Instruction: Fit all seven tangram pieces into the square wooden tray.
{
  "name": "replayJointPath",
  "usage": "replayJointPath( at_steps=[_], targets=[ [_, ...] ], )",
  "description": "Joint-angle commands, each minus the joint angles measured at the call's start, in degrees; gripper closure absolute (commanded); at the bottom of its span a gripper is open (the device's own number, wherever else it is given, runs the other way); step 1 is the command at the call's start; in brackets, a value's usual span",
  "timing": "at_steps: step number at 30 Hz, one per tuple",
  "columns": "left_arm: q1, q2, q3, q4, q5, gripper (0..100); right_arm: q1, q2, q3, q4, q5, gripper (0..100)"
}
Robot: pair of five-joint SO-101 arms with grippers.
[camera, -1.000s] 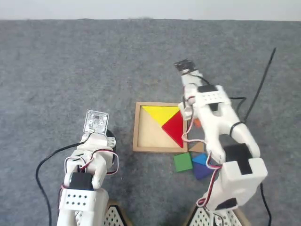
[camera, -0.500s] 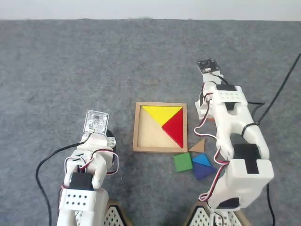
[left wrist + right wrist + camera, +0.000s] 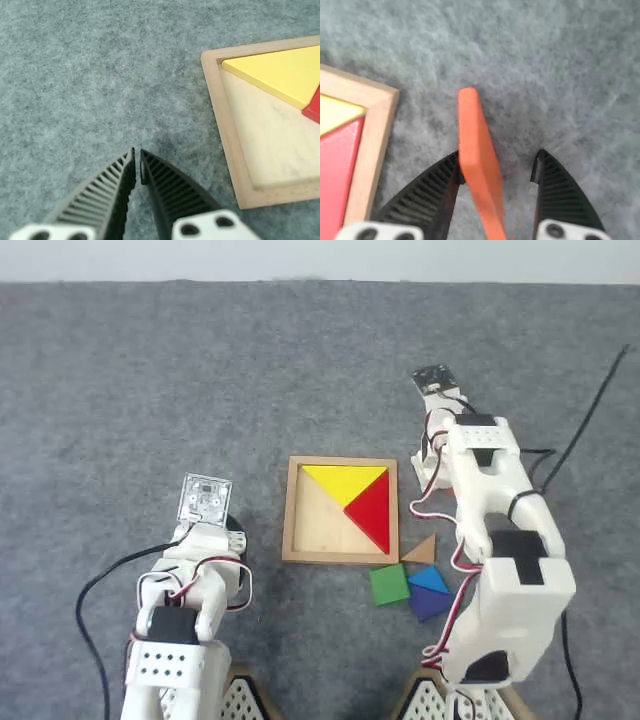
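From the high view, the left arm [image 3: 190, 590] sits folded close to its base at the near edge, its wrist aimed over the bare grey tabletop [image 3: 150, 390] left of the tray [image 3: 291, 510]. The right arm [image 3: 495, 540] stretches forward along the tray's right side, with its wrist just past the tray's far right corner. A pale wall [image 3: 320, 258] runs behind the tabletop, and a black cable [image 3: 590, 410] trails off to the right.

A yellow triangle [image 3: 342, 480] and a red triangle [image 3: 373, 508] lie in the tray's far right part, touching each other. The near left half of the tray is bare wood. Just off the near right corner lie a tan triangle [image 3: 422, 550], a green square [image 3: 388, 584], a blue triangle [image 3: 430, 578] and a purple piece [image 3: 430, 604], packed between the tray and the right arm. Wide open tabletop lies beyond and to the left.

In the left wrist view, the left jaws are clenched with nothing between them, only a thin slit parting the tips. They sit low over the grey surface near the tray's corner, apart from the rim.

In the right wrist view, the right jaws are released and spread wide. An orange piece [image 3: 475, 145] stands on edge between them, leaning against one jaw with a clear gap to the other. It is on the tabletop just beside the tray's corner, outside the rim.
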Motion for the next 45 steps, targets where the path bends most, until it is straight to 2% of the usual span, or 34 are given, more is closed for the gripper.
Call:
replayJointPath(
  at_steps=[1, 21, 23, 26, 31, 34, 38, 45],
  targets=[
    [-0.3, -0.7, -0.5, 0.1, 0.4, 98, -0.5, 0.0, -4.0, 2.3, 0.3, 77.8],
    [-0.3, -0.7, -0.5, 0.1, 0.4, 98, -0.3, -3.9, -4.4, 1.3, 0.4, 78.4],
    [-0.3, -0.7, -0.5, 0.1, 0.4, 98, -0.5, -3.2, -4.3, 1.3, 0.4, 83.9],
    [-0.3, -0.7, -0.5, 0.1, 0.4, 98, -0.5, -3.2, -4.4, 1.5, 0.4, 97.6],
    [-0.3, -0.7, -0.5, 0.1, 0.4, 98, -1.1, -7.4, -3.3, 3.2, -1.4, 99.3],
    [-0.3, -0.7, -0.5, 0.1, 0.4, 98, -3.8, -13.3, -0.3, 5.3, -3.3, 99.1],
    [-0.3, -0.7, -0.5, 0.1, 0.4, 98, -11.1, -23.8, 7.1, 5.8, -5.6, 99.1],
    [-0.3, -0.7, -0.5, 0.1, 0.4, 98, -20.4, -35.9, 16.2, 6.1, -5.9, 99.1]
  ],
)
